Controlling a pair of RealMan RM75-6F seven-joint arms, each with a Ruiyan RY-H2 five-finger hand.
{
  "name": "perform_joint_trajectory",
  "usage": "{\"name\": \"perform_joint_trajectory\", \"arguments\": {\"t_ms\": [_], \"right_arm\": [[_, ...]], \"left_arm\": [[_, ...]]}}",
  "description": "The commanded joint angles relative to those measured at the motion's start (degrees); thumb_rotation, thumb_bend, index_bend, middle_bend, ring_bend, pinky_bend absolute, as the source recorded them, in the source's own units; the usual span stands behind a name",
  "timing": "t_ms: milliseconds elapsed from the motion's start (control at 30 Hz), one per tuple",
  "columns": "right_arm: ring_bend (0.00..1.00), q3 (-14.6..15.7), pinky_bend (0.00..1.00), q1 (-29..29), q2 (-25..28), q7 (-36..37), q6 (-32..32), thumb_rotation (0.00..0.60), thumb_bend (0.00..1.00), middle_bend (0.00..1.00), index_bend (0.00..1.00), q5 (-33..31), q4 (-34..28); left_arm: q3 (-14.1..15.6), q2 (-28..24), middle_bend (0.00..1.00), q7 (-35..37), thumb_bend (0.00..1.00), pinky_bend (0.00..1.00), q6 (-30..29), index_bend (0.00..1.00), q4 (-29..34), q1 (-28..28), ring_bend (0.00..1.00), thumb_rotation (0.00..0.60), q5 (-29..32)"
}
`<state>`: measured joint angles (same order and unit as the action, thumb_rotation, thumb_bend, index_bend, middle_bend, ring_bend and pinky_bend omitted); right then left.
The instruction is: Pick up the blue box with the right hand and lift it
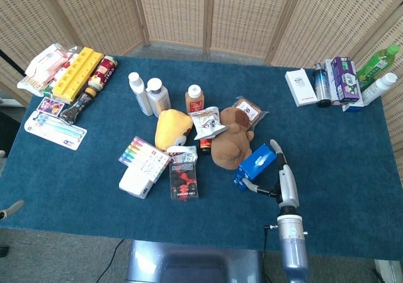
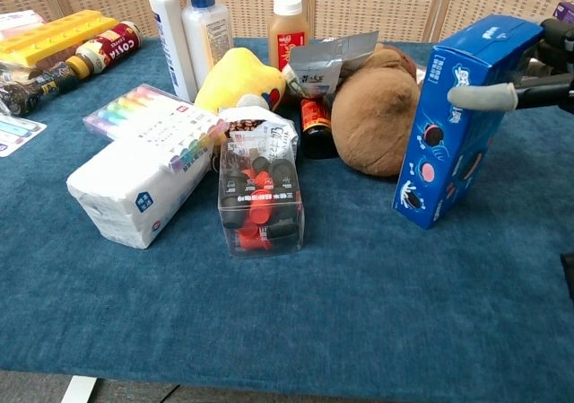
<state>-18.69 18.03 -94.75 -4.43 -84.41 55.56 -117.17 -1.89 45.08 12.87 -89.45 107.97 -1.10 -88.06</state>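
Observation:
The blue box (image 1: 257, 163) stands tilted on the blue cloth, just right of the brown plush toy (image 1: 228, 143). In the chest view the blue box (image 2: 457, 125) leans to the right, with its lower corner down at the cloth. My right hand (image 1: 280, 181) grips the box from its right side. The thumb (image 2: 484, 98) lies across the near face and the other fingers (image 2: 556, 39) reach behind the top. At the lower left edge of the head view only a grey tip of my left hand (image 1: 11, 208) shows.
The brown plush toy (image 2: 372, 111) nearly touches the box on its left. A clear case of red and black parts (image 2: 260, 197), a white pack (image 2: 134, 192), a yellow plush (image 2: 238, 80) and bottles (image 2: 202, 30) crowd the middle. Boxes and bottles (image 1: 340, 81) stand at the back right.

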Motion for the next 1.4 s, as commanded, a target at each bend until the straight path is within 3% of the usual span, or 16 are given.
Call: {"name": "perform_joint_trajectory", "arguments": {"t_ms": [33, 100, 167, 233, 267, 367, 667, 900, 1300, 1400], "right_arm": [[0.0, 0.0, 0.0, -0.6, -0.4, 1.0, -0.3, 0.6, 0.04, 0.0, 0.0, 0.6, 0.1], [0.0, -0.1, 0.02, -0.7, 0.0, 1.2, 0.2, 0.6, 0.09, 0.06, 0.02, 0.1, -0.2], [0.05, -0.2, 0.22, -0.9, 0.2, 1.6, 0.5, 0.6, 0.13, 0.28, 0.18, -0.2, -0.3], [0.18, -0.1, 0.44, -1.0, 0.3, 1.7, 0.9, 0.6, 0.18, 0.47, 0.35, -0.4, -0.2], [0.25, -0.1, 0.52, -1.0, 0.4, 1.6, 1.1, 0.6, 0.21, 0.53, 0.41, -0.5, -0.1], [0.34, -0.1, 0.63, -0.9, 0.7, 1.7, 1.7, 0.6, 0.24, 0.63, 0.5, -0.5, 0.0], [0.35, -0.8, 0.64, -0.9, 1.4, 1.2, 0.9, 0.6, 0.26, 0.63, 0.5, 2.1, -1.5], [0.35, -3.4, 0.64, -0.1, 3.9, -2.2, -0.7, 0.6, 0.27, 0.63, 0.5, 4.1, -6.4], [0.35, -11.2, 0.64, 5.5, 6.6, -15.2, -4.7, 0.6, 0.28, 0.63, 0.51, 5.5, -17.5], [0.35, -13.7, 0.64, 8.2, 5.9, -17.9, -5.2, 0.6, 0.28, 0.63, 0.51, 5.2, -17.8]], "left_arm": [[0.0, 0.0, 0.0, 0.0, 0.0, 0.0, 0.0, 0.12, 0.0, 0.0, 0.0, 0.6, 0.0], [0.0, 0.0, 0.0, 0.0, 0.0, 0.0, 0.1, 0.12, 0.0, 0.0, 0.0, 0.6, 0.0], [0.0, 0.0, 0.0, -0.1, 0.0, 0.0, 0.0, 0.12, 0.0, 0.0, 0.0, 0.6, -0.1], [0.1, 0.0, 0.0, -0.1, 0.0, 0.0, -0.1, 0.12, 0.1, 0.1, 0.0, 0.6, -0.2], [0.1, 0.0, 0.0, -0.1, 0.0, 0.0, -0.2, 0.12, 0.1, 0.1, 0.0, 0.6, -0.2], [0.0, 0.0, 0.0, 0.0, 0.0, 0.0, -0.1, 0.12, 0.1, 0.1, 0.0, 0.6, -0.1], [0.1, 0.0, 0.0, 0.3, 0.0, 0.0, 0.2, 0.12, 0.0, -0.1, 0.0, 0.6, -0.1], [0.2, -0.1, 0.0, 0.5, 0.0, 0.0, 0.2, 0.12, 0.1, 0.0, 0.0, 0.6, -0.3], [0.4, 0.0, 0.0, 0.3, 0.0, 0.0, 0.6, 0.12, 0.4, -0.2, 0.0, 0.6, -0.7], [0.4, 0.0, 0.0, 0.4, 0.0, 0.0, 0.5, 0.12, 0.5, -0.2, 0.0, 0.6, -0.8]]}}
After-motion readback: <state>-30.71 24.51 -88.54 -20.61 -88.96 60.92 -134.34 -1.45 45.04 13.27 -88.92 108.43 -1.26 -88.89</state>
